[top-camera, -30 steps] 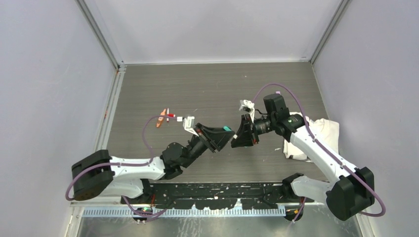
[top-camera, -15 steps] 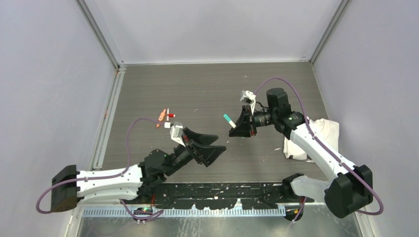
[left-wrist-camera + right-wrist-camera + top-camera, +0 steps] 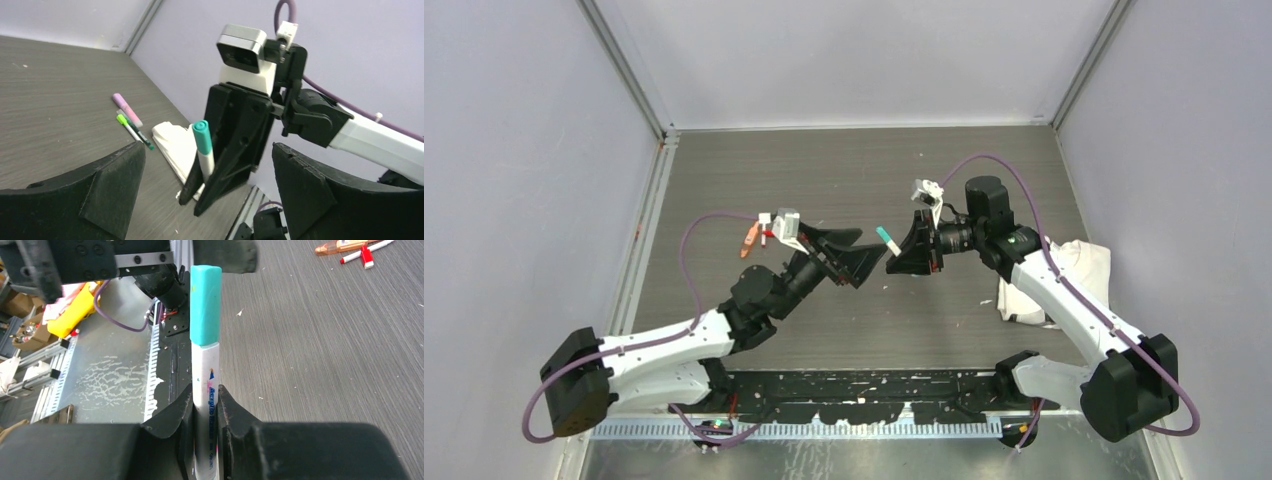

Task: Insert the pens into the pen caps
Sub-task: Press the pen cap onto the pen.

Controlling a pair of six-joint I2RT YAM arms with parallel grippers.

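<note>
1 worktop (image 3: 844,170), dark grey with a fine wood-grain, is carrying everything. 2 arms with white shells and black joints, the left arm (image 3: 674,345) and the right arm (image 3: 1064,295), are reaching over its middle. 1 white cloth (image 3: 1074,265), soft and crumpled, is lying at the right side.

The left tool (image 3: 861,250) is standing wide open, its 2 black wedge-shaped fingers holding nothing, and is facing the right tool (image 3: 902,255) closely. The right tool is clamping 1 pen (image 3: 205,370). The pen has a smooth white round barrel with printed lettering and is wearing a matte teal cap (image 3: 205,305). It is sticking out beyond the fingers, clear of the worktop.

Near the cloth, 1 pink-purple pen (image 3: 126,108) and 1 thin stick (image 3: 131,130) with a bright green end are lying side by side. At the left, 1 translucent orange piece (image 3: 337,246), 1 thin white red-tipped pen (image 3: 380,246) and 1 stubby red cap (image 3: 366,256) are lying together.
</note>
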